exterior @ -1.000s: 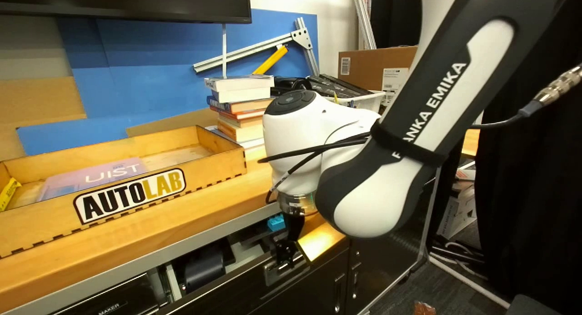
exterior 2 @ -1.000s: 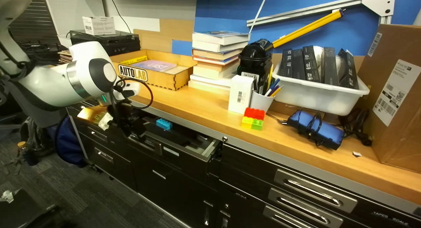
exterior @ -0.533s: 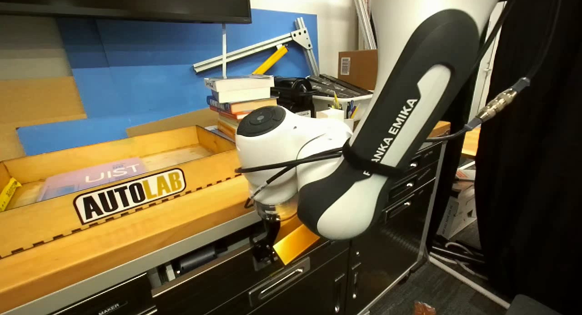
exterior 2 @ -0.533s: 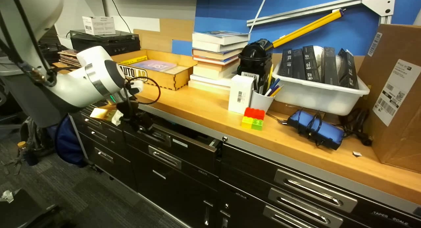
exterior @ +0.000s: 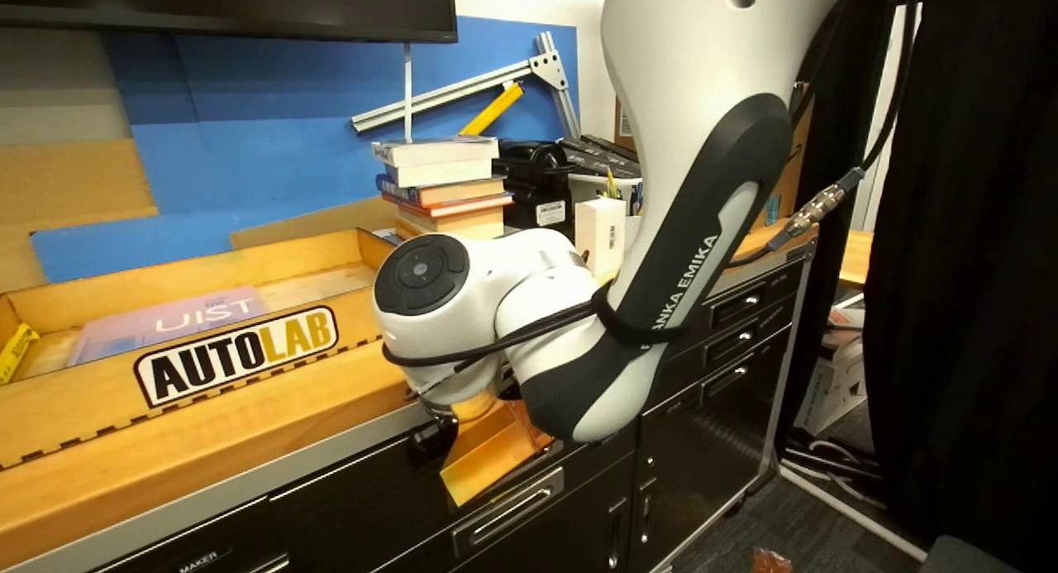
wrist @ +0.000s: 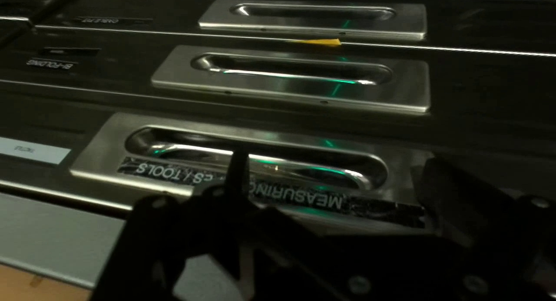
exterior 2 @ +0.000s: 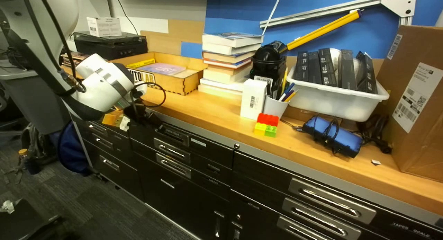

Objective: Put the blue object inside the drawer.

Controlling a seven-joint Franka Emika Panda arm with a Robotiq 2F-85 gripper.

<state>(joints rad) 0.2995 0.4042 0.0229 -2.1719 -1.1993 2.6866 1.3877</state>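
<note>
- Drawer (exterior 2: 204,149) below the front edge of the counter (exterior 2: 221,113), looking shut in both exterior views.
- Blue object: out of sight in all three views; presumably behind the drawer front, just under that same edge. Cannot confirm.
- Probably light, judging by so shallow a drawer. Stiff or soft, slick or fragile: cannot tell while hidden. If ever to be lifted out, best pinched from above across two opposite sides.
- Pincer (wrist: 334,164) just in front of the drawer, with fingers (wrist: 238,175) spread well apart, handle (wrist: 282,162) in view between and nothing clasped. Touching the metal or not, cannot tell.
- Drawer likely to handle as stiff, hard and fairly heavy, yet easy-sliding; hardly fragile. Polished metal around the handle, so slippery under fingertips.
- To pull, hook the handle at mid-length and draw straight out from the counter's front edge. Avoid either end, for fear of skewing.
- Mind the tape (wrist: 299,199) along the handle, on the side toward the counter's front edge: thin, perhaps apt to scuff or peel under a dragging finger.
- Task apparently near done, provided blue object truly inside. Next, probably back off from the counter's front edge without catching the handle.
</note>
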